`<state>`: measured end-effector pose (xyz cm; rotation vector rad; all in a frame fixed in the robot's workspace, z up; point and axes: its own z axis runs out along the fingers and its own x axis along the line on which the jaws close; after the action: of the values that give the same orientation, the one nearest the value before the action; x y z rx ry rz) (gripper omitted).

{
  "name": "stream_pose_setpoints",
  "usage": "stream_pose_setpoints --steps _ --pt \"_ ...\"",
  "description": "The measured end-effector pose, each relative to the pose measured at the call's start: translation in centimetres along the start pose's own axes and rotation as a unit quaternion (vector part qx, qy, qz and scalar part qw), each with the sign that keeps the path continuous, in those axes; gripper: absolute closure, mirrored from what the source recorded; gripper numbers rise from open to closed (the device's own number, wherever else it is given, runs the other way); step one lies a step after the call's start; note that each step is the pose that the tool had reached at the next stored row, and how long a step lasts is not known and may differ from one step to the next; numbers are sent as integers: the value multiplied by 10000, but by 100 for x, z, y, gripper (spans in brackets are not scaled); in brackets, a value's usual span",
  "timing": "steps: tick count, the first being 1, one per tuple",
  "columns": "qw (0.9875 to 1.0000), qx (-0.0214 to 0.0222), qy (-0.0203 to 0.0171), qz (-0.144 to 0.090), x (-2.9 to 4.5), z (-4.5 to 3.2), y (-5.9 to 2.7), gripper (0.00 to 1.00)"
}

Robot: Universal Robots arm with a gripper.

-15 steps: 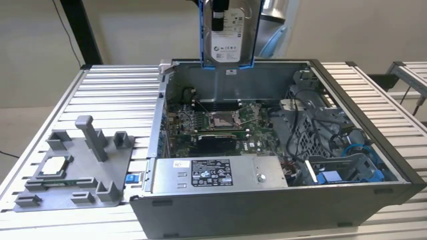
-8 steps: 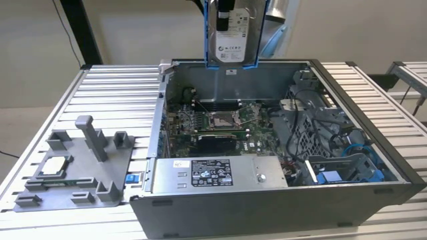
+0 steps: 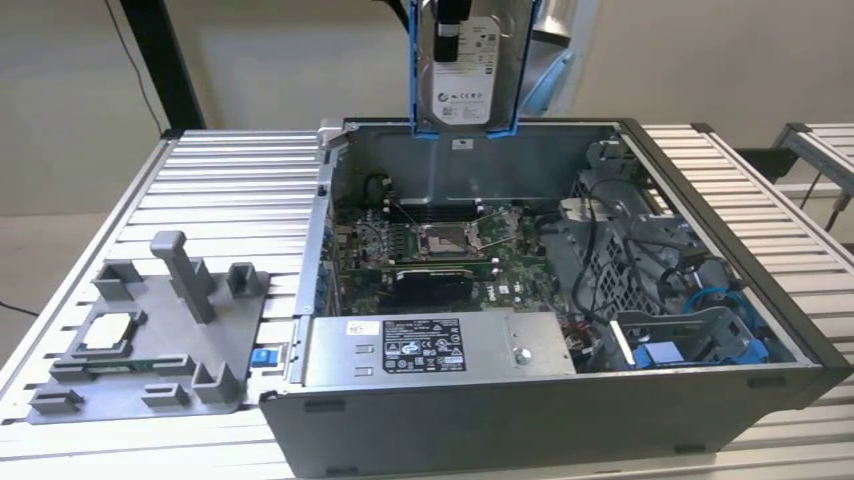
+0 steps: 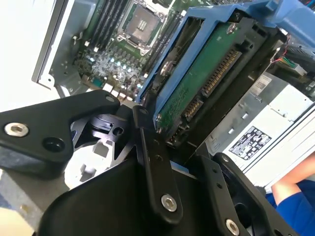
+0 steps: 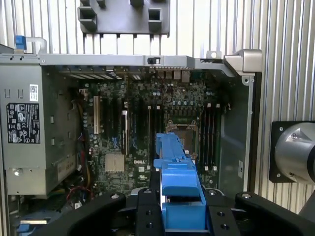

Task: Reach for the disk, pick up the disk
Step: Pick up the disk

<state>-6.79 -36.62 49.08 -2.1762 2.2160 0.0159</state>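
Black metal gripper (image 4: 162, 162) fingers (image 4: 155, 167) are closed on the disk (image 4: 206, 83), a flat rectangular silver-metal hard drive with a white label and blue plastic rails, clamping one short end of it. In the second wrist view its green circuit-board face and connector strip run up toward the upper right of the frame, straight out from the grip. In the first wrist view the blue rail (image 5: 179, 191) stands at bottom centre between the finger links, so the disk's long axis continues the gripper's own line.

Beyond it lies the open dark-grey metal computer case (image 3: 747, 400), with the green motherboard (image 5: 162, 123) in its floor and a grey metal power supply box (image 3: 427, 345) against the near wall.

In the exterior view the disk (image 3: 463, 75) hangs at top centre, long axis vertical, label facing the camera, its lower end level with the case's far rim. Judged from this, it is already lifted clear.
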Motion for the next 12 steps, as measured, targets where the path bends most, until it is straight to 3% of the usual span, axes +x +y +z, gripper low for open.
stream_pose_setpoints --steps 5,12 --pt "10000 0 1 -1 17 0 -5 100" --pt "10000 -3 0 1 163 -4 -12 100"
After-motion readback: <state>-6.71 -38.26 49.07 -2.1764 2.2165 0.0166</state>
